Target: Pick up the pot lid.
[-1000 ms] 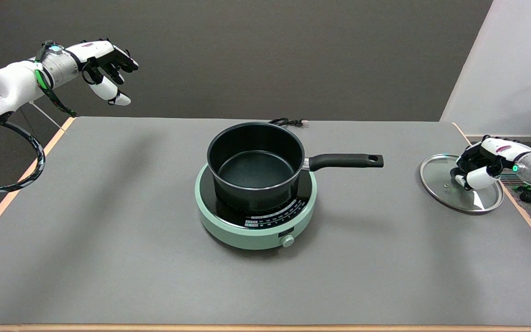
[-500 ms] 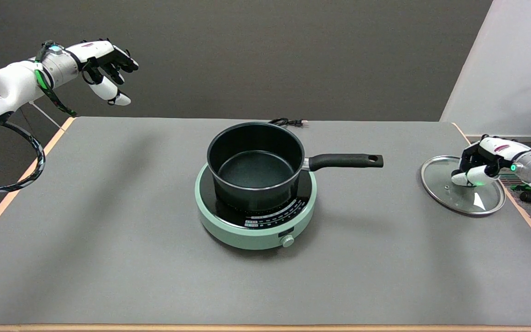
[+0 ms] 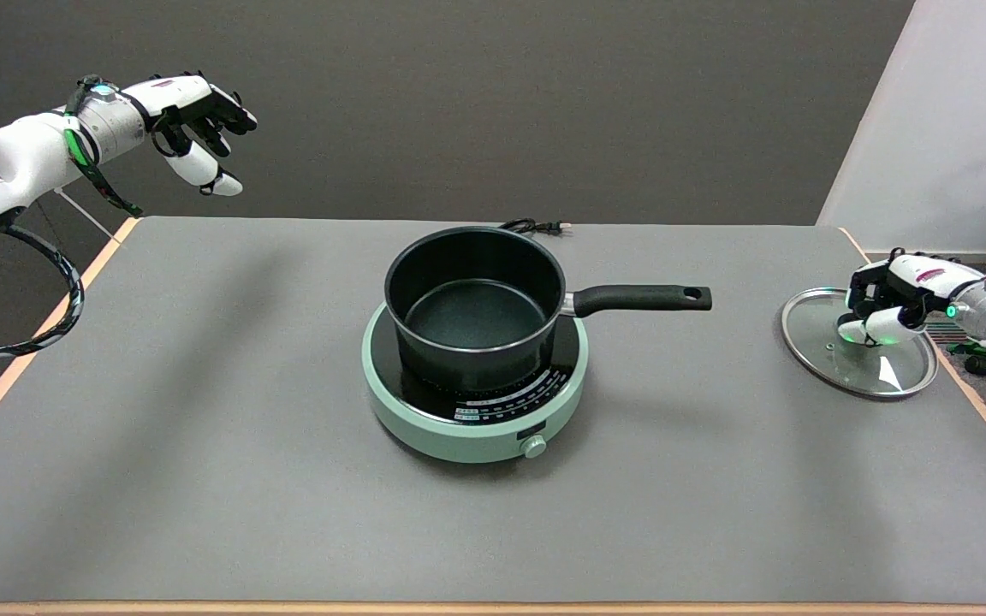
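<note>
The glass pot lid (image 3: 827, 355) with a metal rim lies flat on the grey table (image 3: 202, 445) near its right edge. My right hand (image 3: 882, 299) reaches in from the right and sits over the lid's middle. Its fingers curl downward, the white thumb (image 3: 868, 326) sits low over the glass, and the lid's knob is hidden beneath them. Whether the fingers grip the knob does not show. The black saucepan (image 3: 474, 308) stands without a lid on the green induction cooker (image 3: 474, 419) at the table's centre.
The saucepan's black handle (image 3: 638, 298) points right toward the lid, with a gap between them. A power cord (image 3: 534, 226) lies behind the cooker. The idle left hand (image 3: 193, 115) hangs in the air at the upper left. The table's right edge (image 3: 985, 419) runs just past the lid.
My right hand has stayed almost still over the lid's middle. The lid's outline has shifted a few pixels down and right; it still lies on the table.
</note>
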`<state>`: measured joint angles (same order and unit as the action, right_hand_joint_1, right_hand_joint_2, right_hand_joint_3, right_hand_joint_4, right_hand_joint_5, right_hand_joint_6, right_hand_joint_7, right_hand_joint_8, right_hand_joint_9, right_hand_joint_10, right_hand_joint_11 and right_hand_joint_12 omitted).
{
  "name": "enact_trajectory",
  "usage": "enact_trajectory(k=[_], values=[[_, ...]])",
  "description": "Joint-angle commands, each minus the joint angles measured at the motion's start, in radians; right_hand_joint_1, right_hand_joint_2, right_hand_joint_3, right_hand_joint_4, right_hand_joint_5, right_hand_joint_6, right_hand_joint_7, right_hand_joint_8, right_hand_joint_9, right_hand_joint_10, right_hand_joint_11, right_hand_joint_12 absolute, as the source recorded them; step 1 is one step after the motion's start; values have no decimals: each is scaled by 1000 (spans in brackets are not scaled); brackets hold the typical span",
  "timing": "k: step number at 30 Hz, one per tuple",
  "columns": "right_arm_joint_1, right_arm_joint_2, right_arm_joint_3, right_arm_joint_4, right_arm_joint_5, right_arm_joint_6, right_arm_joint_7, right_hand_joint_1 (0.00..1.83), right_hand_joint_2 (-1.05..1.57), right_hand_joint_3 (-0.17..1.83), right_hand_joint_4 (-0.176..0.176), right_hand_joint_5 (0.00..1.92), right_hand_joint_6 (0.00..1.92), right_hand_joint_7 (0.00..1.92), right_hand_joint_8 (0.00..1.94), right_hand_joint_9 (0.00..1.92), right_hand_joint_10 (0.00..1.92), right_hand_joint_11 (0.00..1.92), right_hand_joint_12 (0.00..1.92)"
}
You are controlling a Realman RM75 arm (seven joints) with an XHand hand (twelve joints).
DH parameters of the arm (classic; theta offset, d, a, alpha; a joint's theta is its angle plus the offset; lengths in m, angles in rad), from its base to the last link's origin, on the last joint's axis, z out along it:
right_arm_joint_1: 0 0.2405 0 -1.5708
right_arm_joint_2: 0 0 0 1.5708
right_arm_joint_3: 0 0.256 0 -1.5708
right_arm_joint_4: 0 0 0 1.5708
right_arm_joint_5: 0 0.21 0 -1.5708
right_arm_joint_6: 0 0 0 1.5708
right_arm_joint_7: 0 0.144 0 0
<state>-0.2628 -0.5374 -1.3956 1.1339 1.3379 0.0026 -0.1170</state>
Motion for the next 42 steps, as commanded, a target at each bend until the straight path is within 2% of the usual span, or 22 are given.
enact_trajectory(k=[1,7,8,12,18,42], values=[[12,3,-8,-1,0,8,6,1481,965,518,90,565,1222,753,1384,705,1694,502,1921],[14,3,-13,-15,4,5,6,1476,943,553,66,574,1168,765,1383,720,1690,537,1921],[14,3,-14,-18,6,4,6,1333,966,528,83,572,1180,777,1458,748,1684,534,1921],[19,4,-22,-21,7,3,6,1339,953,511,75,595,1134,811,1399,767,1632,561,1921],[22,4,-22,-18,7,4,6,1346,852,753,61,574,1169,807,1517,767,1766,589,1921],[36,7,60,63,7,-61,-2,1345,836,805,54,583,1186,803,1553,771,1828,615,1921]])
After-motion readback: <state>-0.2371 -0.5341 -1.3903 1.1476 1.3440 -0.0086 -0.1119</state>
